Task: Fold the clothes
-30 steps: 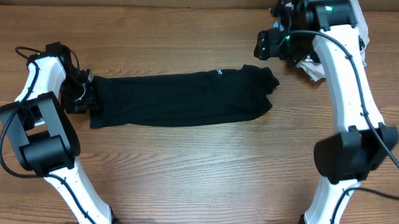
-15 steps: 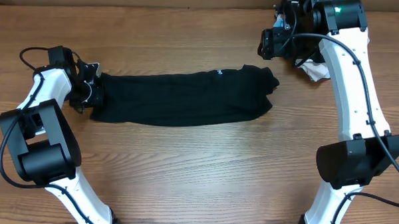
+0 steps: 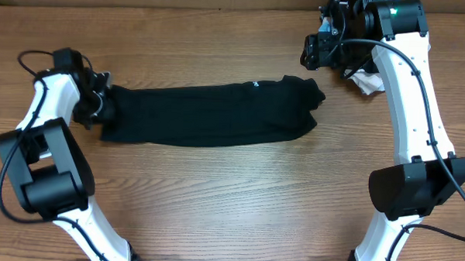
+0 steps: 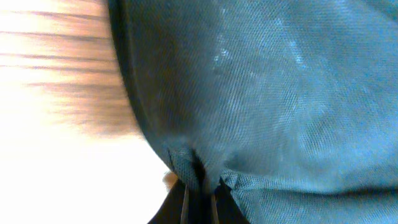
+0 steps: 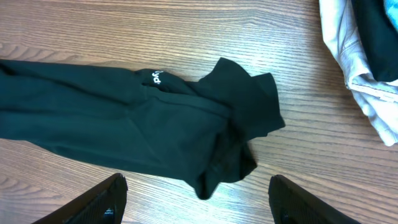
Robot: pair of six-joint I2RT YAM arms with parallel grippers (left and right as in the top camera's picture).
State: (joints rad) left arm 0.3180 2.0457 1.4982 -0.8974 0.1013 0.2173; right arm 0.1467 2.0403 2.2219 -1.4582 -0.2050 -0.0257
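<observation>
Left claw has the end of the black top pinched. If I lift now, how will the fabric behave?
Probably floppy: the black top lies flat and puckers where the left claw pinches it, so it should drape and trail. Likely light, since the weave looks thin in the left wrist view. Its rumpled far end may drag across the table.

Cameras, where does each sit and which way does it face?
Overhead: above the table, looking straight down on the top; both arms show, left gripper shut on its left end, right gripper open beyond its right end.
Left wrist: on the left arm, close against pinched fabric; fingertips at bottom.
Right wrist: on the right arm, looking down at the top's logo end and pale clothes; both fingers show.
Shared: overhead and right wrist both show the logo.
</observation>
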